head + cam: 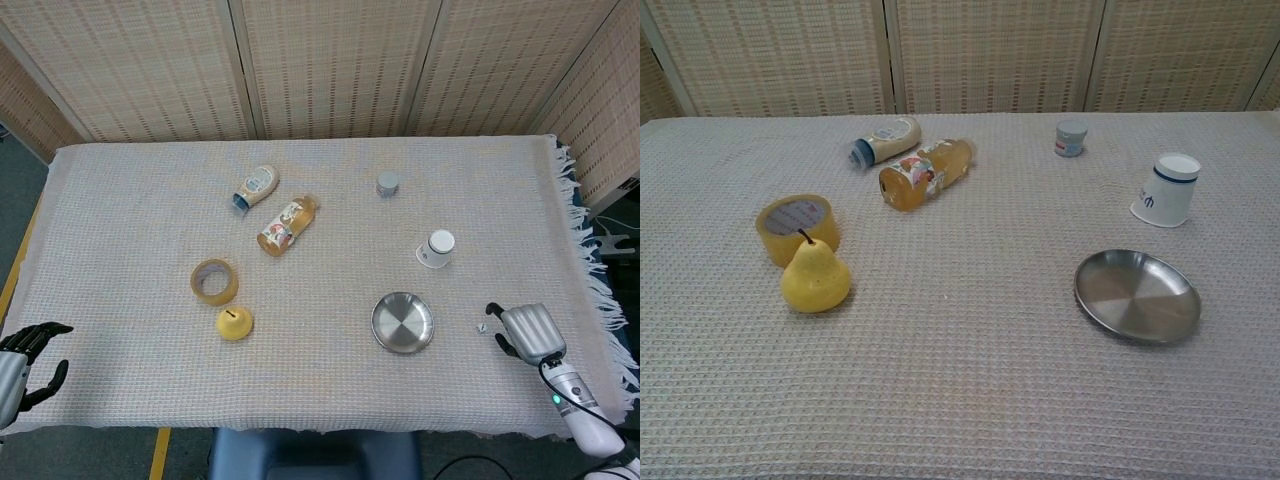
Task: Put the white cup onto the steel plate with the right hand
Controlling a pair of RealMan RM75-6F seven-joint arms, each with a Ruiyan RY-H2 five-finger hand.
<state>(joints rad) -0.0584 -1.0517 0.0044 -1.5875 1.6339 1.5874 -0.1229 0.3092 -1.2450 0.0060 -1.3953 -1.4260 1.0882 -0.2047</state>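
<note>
The white cup (pixel 437 248) with a blue band stands mouth down on the cloth, right of centre; it also shows in the chest view (pixel 1167 189). The empty steel plate (pixel 403 322) lies just in front of it, slightly left (pixel 1137 296). My right hand (pixel 527 332) hovers near the table's front right edge, right of the plate and well short of the cup, holding nothing, back upward. My left hand (pixel 25 355) sits off the front left corner with fingers apart and empty. Neither hand shows in the chest view.
A yellow pear (pixel 235 322) and a tape roll (pixel 214 281) sit front left. A juice bottle (pixel 288 224) and a cream bottle (pixel 255 186) lie on their sides at centre back. A small grey pot (pixel 387 183) stands behind the cup. The fringed cloth edge (pixel 590 270) runs along the right.
</note>
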